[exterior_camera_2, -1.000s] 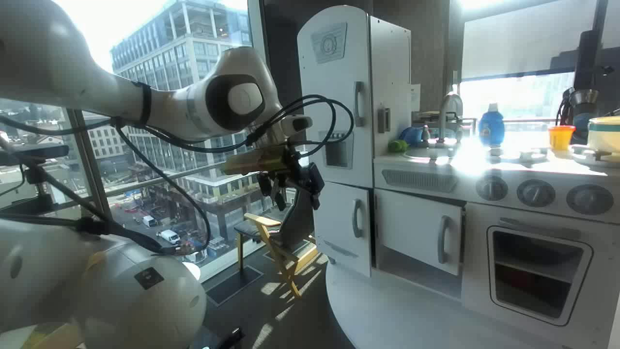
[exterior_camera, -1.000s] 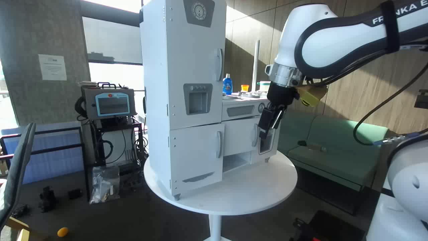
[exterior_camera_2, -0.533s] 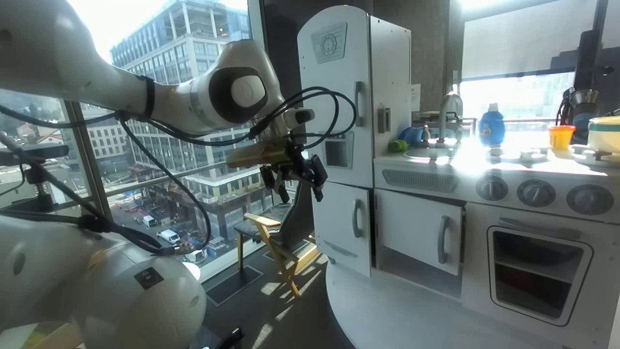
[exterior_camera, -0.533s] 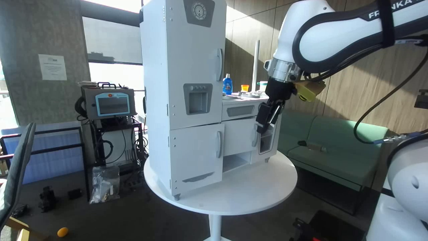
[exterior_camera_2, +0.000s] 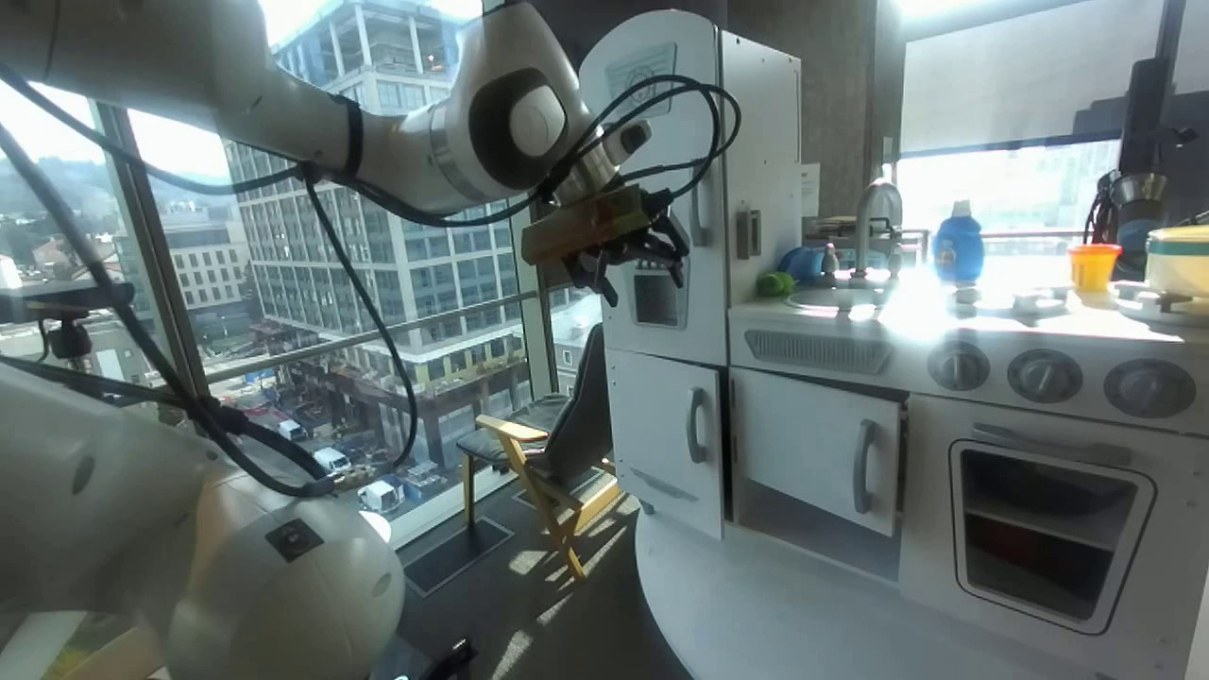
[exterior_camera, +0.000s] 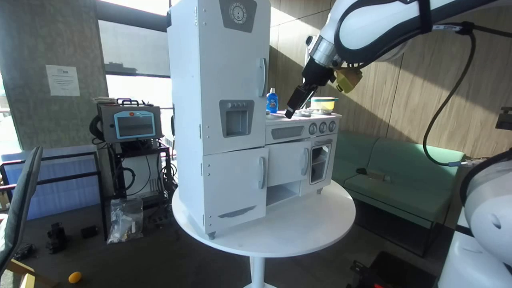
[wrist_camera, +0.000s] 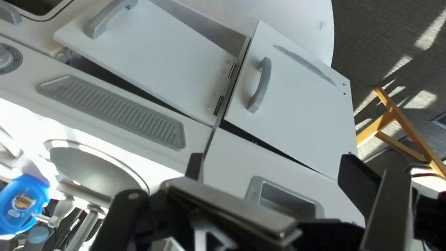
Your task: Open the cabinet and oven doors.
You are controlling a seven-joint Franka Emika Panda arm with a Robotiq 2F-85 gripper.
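Both exterior views, tall white flat-panelled play kitchen (exterior_camera: 259, 128): stands upright, a white fridge tower (exterior_camera: 234, 64) joined to a lower white counter (exterior_camera_2: 1067, 326).
White-and-black jointed robot arm (exterior_camera: 372, 32): bent, its end slanting down toward the kitchen, with a yellow casing (exterior_camera: 348, 79) near the wrist.
Round white pedestal table (exterior_camera: 316, 228): beneath the kitchen, whose small grey feet (exterior_camera: 211, 235) rest on its top.
Smooth white lower fridge door (wrist_camera: 299, 111): slightly ajar; in the wrist view a dark wedge-shaped gap runs along its top edge, wider toward its curved grey handle (wrist_camera: 264, 83).
Dark-windowed white oven door (exterior_camera_2: 930, 510): appears closed, flush with the kitchen's front, a straight grey handle (exterior_camera_2: 1050, 446) near its upper edge.
White rectangular cabinet door (wrist_camera: 153, 62): between the fridge tower and the oven door, standing ajar on dark metal hinges (wrist_camera: 218, 105) at the tower side, a curved grey pull (exterior_camera_2: 860, 472) near its free edge (a low white compartment (exterior_camera_2: 817, 540) shows beneath it).
Black two-fingered gripper (exterior_camera_2: 645, 290): tilted downward, seen in an exterior view against the tower's grey dispenser (exterior_camera_2: 663, 307), well apart from the cabinet and oven doors; its dark fingers (wrist_camera: 359, 184) stand wide apart in the wrist view, released, with the tower's front showing between them.
Blue plastic bottle (exterior_camera_2: 959, 250): upright on the counter, near a round grey sink basin (wrist_camera: 94, 170).
Small orange cup (exterior_camera_2: 1094, 269): upright on the counter in an exterior view, apart from the bottle.
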